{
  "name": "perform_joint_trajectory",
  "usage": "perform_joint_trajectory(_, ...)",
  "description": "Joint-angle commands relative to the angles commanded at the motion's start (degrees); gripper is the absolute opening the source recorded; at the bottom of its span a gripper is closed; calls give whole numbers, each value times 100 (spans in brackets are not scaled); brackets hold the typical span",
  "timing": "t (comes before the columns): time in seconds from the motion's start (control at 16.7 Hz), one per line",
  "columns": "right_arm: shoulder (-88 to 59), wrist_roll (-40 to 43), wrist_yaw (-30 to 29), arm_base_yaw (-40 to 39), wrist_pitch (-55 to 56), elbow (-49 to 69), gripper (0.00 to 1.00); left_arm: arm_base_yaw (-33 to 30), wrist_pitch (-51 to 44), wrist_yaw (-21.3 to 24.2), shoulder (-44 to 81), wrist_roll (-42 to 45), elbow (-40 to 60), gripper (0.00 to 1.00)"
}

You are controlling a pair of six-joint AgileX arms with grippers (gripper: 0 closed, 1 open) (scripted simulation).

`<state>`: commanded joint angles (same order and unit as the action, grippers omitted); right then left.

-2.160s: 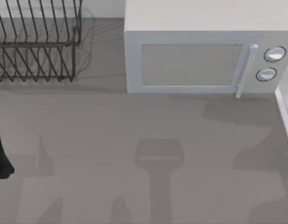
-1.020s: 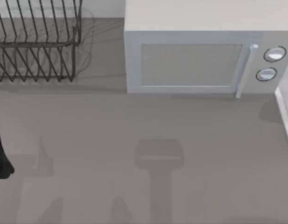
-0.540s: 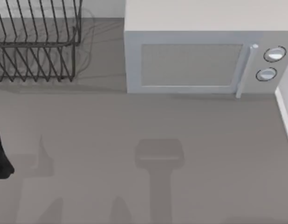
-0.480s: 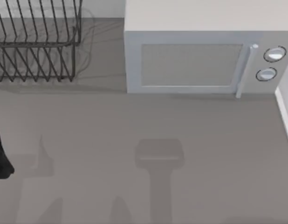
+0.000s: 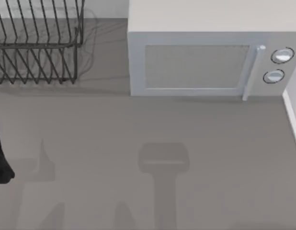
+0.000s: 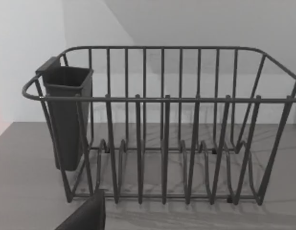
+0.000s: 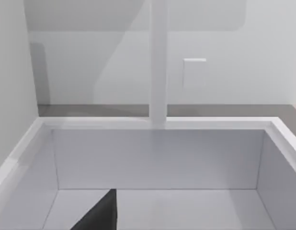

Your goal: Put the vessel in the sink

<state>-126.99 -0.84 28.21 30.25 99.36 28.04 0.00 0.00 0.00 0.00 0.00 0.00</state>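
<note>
- The surface (image 5: 138, 129) carries a closed microwave (image 5: 200, 60) at the back and a wire dish rack (image 5: 35, 43) at the back left; the stretch in front of them is bare grey with soft shadows on it.
- The teal-blue vessel cannot be found in any of the three views, so where it lies, and which way it lies from either gripper, cannot be told.
- The sink (image 7: 157, 125) is seen in the right wrist view as a white rectangular basin with a white faucet post (image 7: 158, 62) rising at its far rim. In the top view its white edge (image 5: 292, 122) sits at the surface's right border, beside the microwave.
- The right arm looks into the basin, so it is judged the nearer arm to the sink. A dark sliver of its gripper (image 7: 99, 214) shows; whether it is released or clenched cannot be told.
- The left arm (image 5: 0, 158) is a dark shape at the top view's left edge, well apart from the sink and facing the dish rack. A dark corner of its gripper (image 6: 85, 215) shows, its state equally impossible to tell.
- Judgement: the coming move turns on the vessel's position relative to the sink on the right, and that is unknown here.
</note>
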Motion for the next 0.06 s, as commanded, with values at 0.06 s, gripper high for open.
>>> perform_joint_trajectory(0.06, 0, 0, 0, 0, 0, 0, 100, 0, 0, 0, 0, 0, 0, 100)
